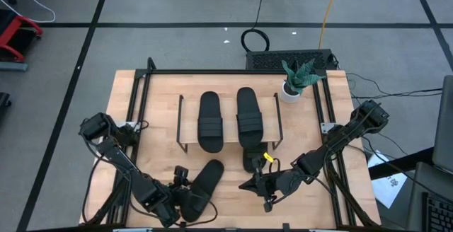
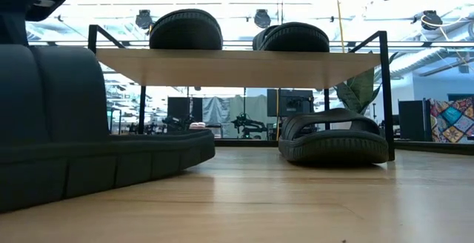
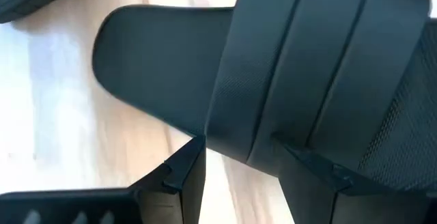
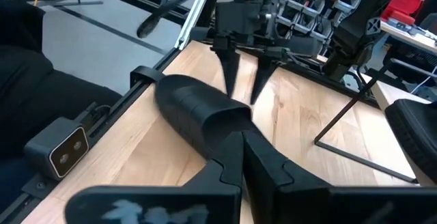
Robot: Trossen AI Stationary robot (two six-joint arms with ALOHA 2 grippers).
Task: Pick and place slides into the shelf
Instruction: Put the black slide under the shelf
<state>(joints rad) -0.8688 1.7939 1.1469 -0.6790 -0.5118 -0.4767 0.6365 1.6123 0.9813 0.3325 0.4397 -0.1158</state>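
Two black slides (image 1: 210, 121) (image 1: 249, 117) lie on the shelf's top board (image 1: 190, 119), which the low view shows as a light board (image 2: 237, 67) on thin dark legs. A third slide (image 2: 333, 135) sits on the table under the shelf's right end. The fourth slide (image 1: 203, 181) lies flat near the table's near edge. My left gripper (image 3: 242, 152) is open, pointing down over this slide's ribbed strap (image 3: 300, 80), a finger on either side of the strap's edge. My right gripper (image 4: 242, 142) is shut and hovers to the right of that slide, pointing at it. My left gripper comes at the fourth slide from above, its open fingers (image 4: 231, 74) astride the side of the strap where it meets the sole (image 3: 232, 149). Whether the fingertips touch the strap, I cannot tell. The slide lies flat on the table.
A potted plant (image 1: 297, 80) stands at the table's far right corner, with a black box (image 1: 290, 61) behind it. Black rails (image 1: 141, 105) run along the table's left and right sides. Bare wood lies between the shelf and the near edge.
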